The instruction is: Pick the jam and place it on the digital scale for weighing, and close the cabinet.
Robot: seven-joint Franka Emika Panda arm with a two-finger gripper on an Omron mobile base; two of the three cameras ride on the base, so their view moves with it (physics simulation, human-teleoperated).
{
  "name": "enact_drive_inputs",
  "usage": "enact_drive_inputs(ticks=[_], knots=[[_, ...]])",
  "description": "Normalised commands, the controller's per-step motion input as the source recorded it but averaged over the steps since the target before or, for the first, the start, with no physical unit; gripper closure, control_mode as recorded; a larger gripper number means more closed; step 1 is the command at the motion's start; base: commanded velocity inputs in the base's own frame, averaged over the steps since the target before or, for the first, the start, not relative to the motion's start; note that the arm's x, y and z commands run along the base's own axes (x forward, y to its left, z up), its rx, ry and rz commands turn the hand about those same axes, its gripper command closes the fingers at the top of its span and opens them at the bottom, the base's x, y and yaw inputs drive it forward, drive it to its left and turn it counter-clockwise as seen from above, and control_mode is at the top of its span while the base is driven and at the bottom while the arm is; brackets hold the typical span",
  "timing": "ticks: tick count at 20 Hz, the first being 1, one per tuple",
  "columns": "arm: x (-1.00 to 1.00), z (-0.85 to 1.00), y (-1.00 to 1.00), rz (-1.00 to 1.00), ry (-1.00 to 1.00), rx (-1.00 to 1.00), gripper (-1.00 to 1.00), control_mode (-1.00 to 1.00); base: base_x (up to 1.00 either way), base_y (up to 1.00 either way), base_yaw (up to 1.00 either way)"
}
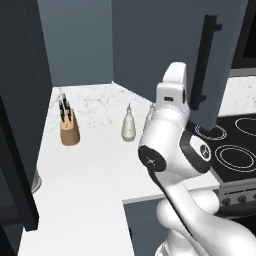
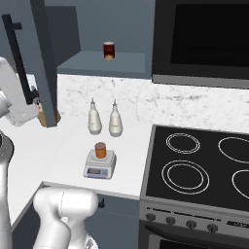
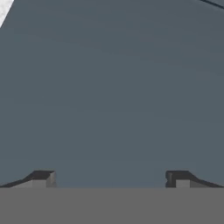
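1. The cabinet [image 2: 46, 63] is the biggest thing: its slate-blue door stands swung out, edge-on in the right base view, long black bar handle [image 1: 204, 62] facing me. Its open shelf holds a small dark red can [image 2: 109, 49]. Door not yet shut, so I judge this is the closing step.
2. Cooktop [image 2: 204, 170] sits right of the counter, black oven unit above it. Neither is in the door's swing, as far as I can tell.
3. White counter [image 1: 95, 165] carries the rest: knife block [image 1: 69, 127] far in the corner, two white teardrop bottles [image 2: 95, 116] by the backsplash.
4. My gripper [image 3: 109, 179] is up at the door's flat face; the hand view shows plain blue panel with my two fingertips [image 3: 41, 178] spread wide apart, grasping nothing. Placed so, I think, to push the panel flat, not grab the handle.
5. The digital scale [image 2: 99, 165] sits near the counter's front edge, below the bottles.
6. The jam [image 2: 100, 150] stands upright on the scale's platform, centred, so the weighing part looks done.
7. In the way: my own forearm is close beside the handle, so it may snag. The bottles stand under the door, low enough, I judge, to clear it.
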Motion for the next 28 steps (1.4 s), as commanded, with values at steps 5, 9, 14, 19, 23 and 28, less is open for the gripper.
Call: enact_drive_inputs(ticks=[5, 9, 14, 19, 23, 28], knots=[[0.43, 0.30, -0.45, -0.01, 0.00, 0.01, -1.00, -1.00, 0.00, 0.00, 0.00], [0.56, 0.24, -0.30, 0.00, 0.04, 0.02, -1.00, -1.00, 0.00, 0.00, 0.00], [0.48, 0.08, -0.42, 0.00, 0.08, 0.02, -1.00, -1.00, 0.00, 0.00, 0.00], [0.35, 0.00, -0.63, 0.00, 0.13, 0.05, -1.00, -1.00, 0.00, 0.00, 0.00], [0.39, 0.00, -0.63, 0.00, 0.15, 0.07, -1.00, -1.00, 0.00, 0.00, 0.00], [0.46, 0.00, -0.50, 0.00, 0.18, 0.05, -1.00, -1.00, 0.00, 0.00, 0.00]])
